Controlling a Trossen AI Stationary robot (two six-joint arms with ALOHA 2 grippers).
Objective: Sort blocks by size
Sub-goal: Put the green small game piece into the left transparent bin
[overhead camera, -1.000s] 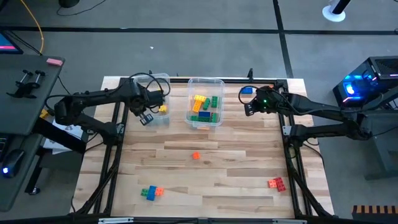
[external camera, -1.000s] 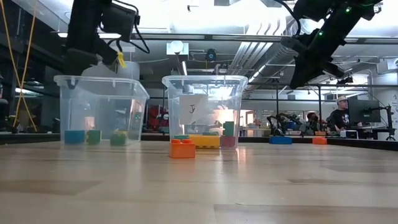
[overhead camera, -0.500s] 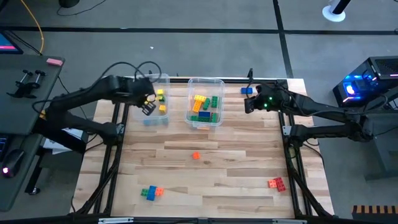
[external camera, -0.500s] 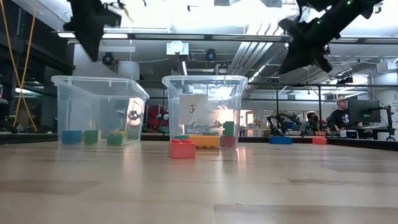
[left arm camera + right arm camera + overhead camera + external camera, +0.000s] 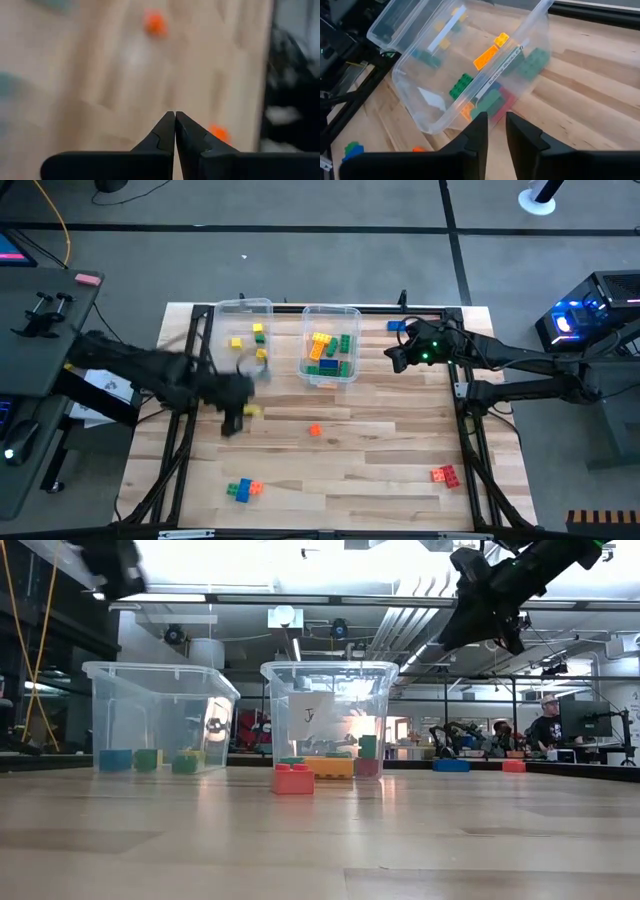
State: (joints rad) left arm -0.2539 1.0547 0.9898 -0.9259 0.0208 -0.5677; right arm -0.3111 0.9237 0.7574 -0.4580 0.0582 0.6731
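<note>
Loose blocks lie on the wooden table: an orange one (image 5: 315,430), a blue-green-orange row (image 5: 243,489), a red-orange pair (image 5: 444,475) and a blue one (image 5: 397,326). The left clear bin (image 5: 243,310) holds small blocks and the middle clear bin (image 5: 330,311) holds longer yellow, green and blue ones. My left gripper (image 5: 232,420) is blurred and stands above the table, nearer than the left bin. It is shut and empty in the left wrist view (image 5: 175,117). My right gripper (image 5: 395,357) is open and empty, in the air right of the middle bin (image 5: 470,65).
The orange block (image 5: 293,778) stands in front of the middle bin (image 5: 328,680) in the low view. The two bins stand side by side at the table's far edge. Bare wood lies between the loose blocks. People sit at desks in the room behind.
My left gripper has swung fast from above the left bin toward the table's near edge and now stands over the bare wood left of the orange block. My right gripper has risen a little beside the middle bin.
</note>
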